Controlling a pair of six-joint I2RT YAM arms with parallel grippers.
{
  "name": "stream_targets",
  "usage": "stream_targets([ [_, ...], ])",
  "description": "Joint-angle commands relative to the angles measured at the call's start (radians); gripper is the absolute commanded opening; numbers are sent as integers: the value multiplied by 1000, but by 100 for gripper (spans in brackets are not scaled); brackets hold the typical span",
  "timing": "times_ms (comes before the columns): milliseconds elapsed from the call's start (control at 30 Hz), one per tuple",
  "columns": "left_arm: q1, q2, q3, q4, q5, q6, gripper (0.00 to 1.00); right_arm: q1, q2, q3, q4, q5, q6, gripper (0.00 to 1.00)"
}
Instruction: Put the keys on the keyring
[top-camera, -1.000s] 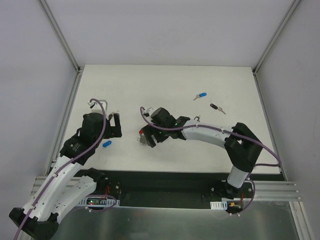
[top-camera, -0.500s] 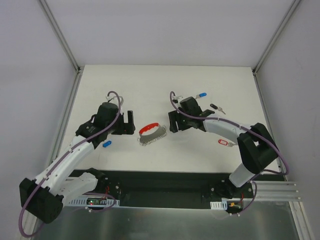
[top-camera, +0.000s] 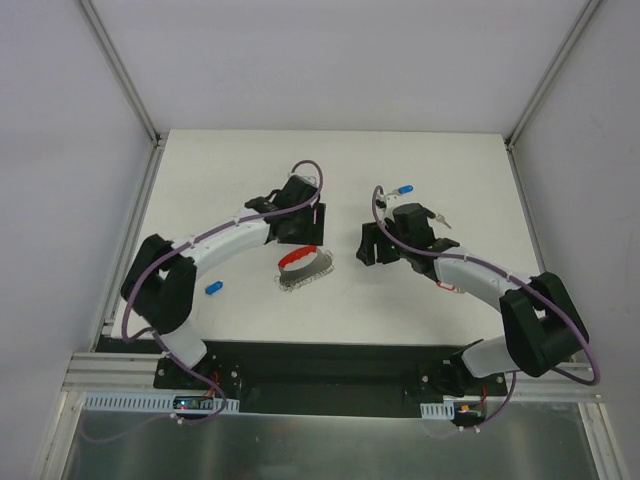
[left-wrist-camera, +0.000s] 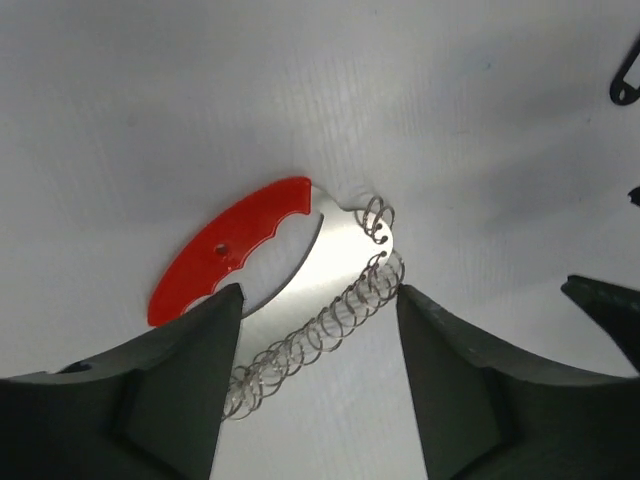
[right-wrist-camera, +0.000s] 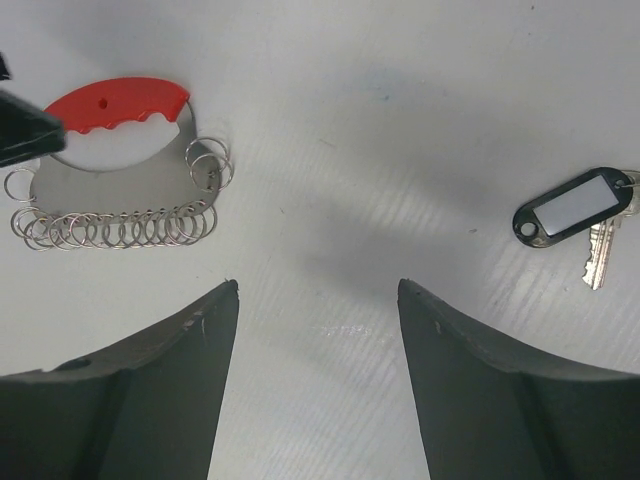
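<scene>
Keyring lies near left hand and right hand, both spread.

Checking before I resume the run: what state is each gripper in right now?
Left gripper: open, empty, poised at the keyring.
Right gripper: open, holding nothing.

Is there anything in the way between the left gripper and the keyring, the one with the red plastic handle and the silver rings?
Nothing visible does. The open left gripper hangs right over the red-handled silver keyring, which lies flat on the white table in the gap between its fingers, with no key or other thing on top of it.
</scene>
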Motion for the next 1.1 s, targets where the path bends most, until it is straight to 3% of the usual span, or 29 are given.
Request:
stream_targets([
  [0, -25, 122, 119, 16, -9, -38, 53, -3, -48, -14, 83, -13, 11, 67],
  [33, -25, 141, 133, 16, -6, -44, 52, -1, -49, -21, 86, 2, 12, 67],
  [100, -32, 183, 164, 17, 3, -49, 37, -6, -51, -25, 89, 5, 12, 67],
  [400, -46, 263, 172, 19, 43, -61, 36, -17, -46, -31, 92, -1, 20, 66],
  [933, -48, 342, 196, 19, 95, -81, 18, -17, -19, -22, 94, -10, 20, 66],
  [1067, -48, 348, 198, 19, 94, -84, 18, -18, -17, -23, 94, -13, 20, 66],
])
